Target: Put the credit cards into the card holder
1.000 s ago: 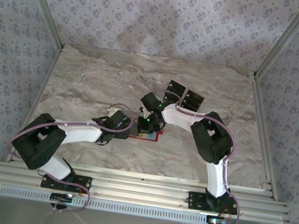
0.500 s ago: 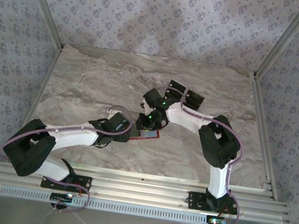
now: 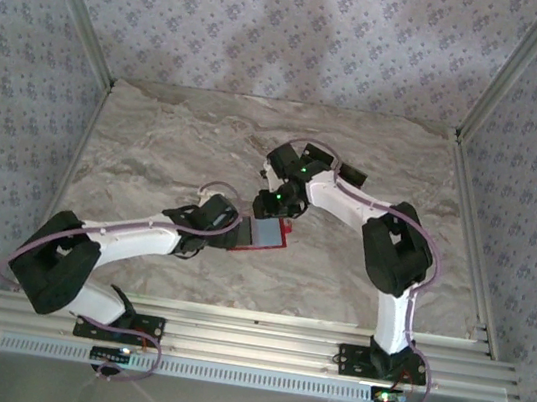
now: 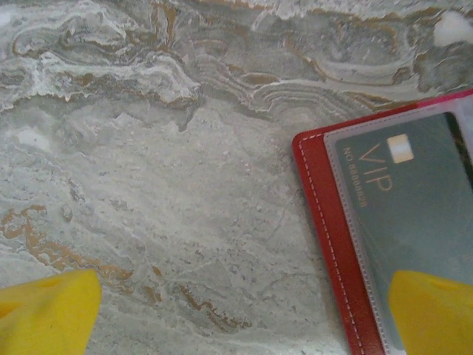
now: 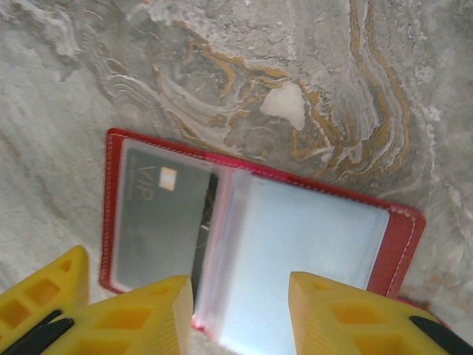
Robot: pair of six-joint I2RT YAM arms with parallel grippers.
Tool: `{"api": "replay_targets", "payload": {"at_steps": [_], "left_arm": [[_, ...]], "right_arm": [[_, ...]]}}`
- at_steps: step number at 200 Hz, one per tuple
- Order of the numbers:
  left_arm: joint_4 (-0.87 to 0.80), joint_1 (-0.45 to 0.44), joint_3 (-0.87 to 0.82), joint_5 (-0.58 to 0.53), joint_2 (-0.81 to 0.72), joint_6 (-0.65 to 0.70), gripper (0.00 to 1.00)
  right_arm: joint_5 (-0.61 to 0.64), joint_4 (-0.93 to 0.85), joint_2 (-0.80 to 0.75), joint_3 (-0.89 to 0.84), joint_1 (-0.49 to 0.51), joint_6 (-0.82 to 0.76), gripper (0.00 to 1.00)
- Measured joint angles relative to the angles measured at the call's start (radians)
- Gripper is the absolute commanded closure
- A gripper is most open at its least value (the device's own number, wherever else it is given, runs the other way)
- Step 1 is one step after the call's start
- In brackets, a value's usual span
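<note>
The card holder (image 3: 264, 233) lies open on the marble, red with pale grey-blue pockets (image 5: 310, 244). A dark credit card marked VIP (image 5: 159, 222) sits inside its left clear pocket (image 4: 414, 207). My left gripper (image 3: 233, 232) is open wide at the holder's left edge (image 4: 236, 318); one yellow fingertip (image 4: 432, 310) rests over the left pocket, the other over bare marble. My right gripper (image 3: 276, 204) hovers partly open over the holder (image 5: 240, 318), with nothing between its fingers. More black credit cards (image 3: 351, 175) lie behind the right arm, mostly hidden by it.
The marble table (image 3: 154, 154) is bordered by metal rails, with patterned walls at the sides and back. The arm bases stand on the aluminium frame (image 3: 248, 340) at the near edge. Bare marble stretches left of and behind the holder.
The right gripper has lifted off the holder and drawn back toward the far side. The holder now lies uncovered with its pale pockets showing. The left arm has shifted only slightly, its gripper staying at the holder.
</note>
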Motion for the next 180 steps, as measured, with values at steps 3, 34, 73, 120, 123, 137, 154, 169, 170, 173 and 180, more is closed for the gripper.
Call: {"api": "replay_targets", "payload": {"at_steps": [3,34,73,120,123,137,154,169,170,173,180], "left_arm": [[0.000,0.000,0.000,0.000,0.002,0.000,0.00],[0.001,0.000,0.000,0.003,0.014,0.000,0.00],[0.013,0.000,0.002,0.007,0.044,0.000,0.00],[0.023,0.000,0.002,0.014,0.060,0.000,0.00],[0.024,0.000,0.002,0.015,0.060,0.000,0.00],[0.025,0.000,0.002,0.022,0.056,0.000,0.00],[0.029,0.000,0.002,0.034,0.037,0.000,0.00],[0.039,0.000,0.001,0.046,0.004,0.000,0.00],[0.040,0.000,0.000,0.047,0.002,0.000,0.00],[0.046,0.000,-0.001,0.051,-0.008,0.000,0.00],[0.055,0.000,-0.006,0.056,-0.029,0.000,0.00]], "right_arm": [[0.002,0.000,0.005,0.001,0.000,-0.005,0.59],[0.019,-0.003,0.057,0.004,-0.007,-0.036,0.58],[0.019,0.008,0.080,-0.003,-0.015,-0.045,0.58],[-0.053,0.117,0.041,-0.098,-0.011,0.013,0.57],[-0.058,0.125,0.039,-0.105,-0.009,0.019,0.57],[-0.076,0.150,0.030,-0.124,0.001,0.046,0.57],[-0.093,0.174,0.027,-0.134,0.016,0.080,0.57],[-0.105,0.192,0.027,-0.139,0.027,0.108,0.57],[-0.106,0.194,0.027,-0.139,0.027,0.112,0.57],[-0.108,0.196,0.027,-0.140,0.029,0.118,0.57],[-0.111,0.200,0.027,-0.141,0.033,0.129,0.57]]}}
